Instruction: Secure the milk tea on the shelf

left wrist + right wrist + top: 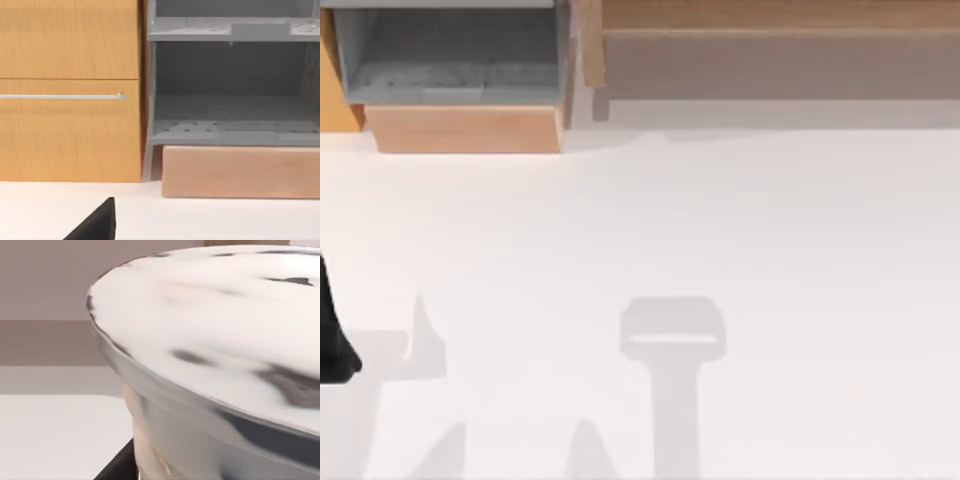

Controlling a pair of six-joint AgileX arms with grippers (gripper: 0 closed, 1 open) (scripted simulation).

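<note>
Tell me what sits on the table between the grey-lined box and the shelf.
Nothing: in the top view, bare white table separates the grey-lined box from the shelf.

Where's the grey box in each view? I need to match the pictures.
Top view: grey box at the top left, left of the shelf.
Left wrist view: right half, beside an orange cabinet.
Right wrist view: milk tea up close instead.
Shared landmark: the white table.
</note>
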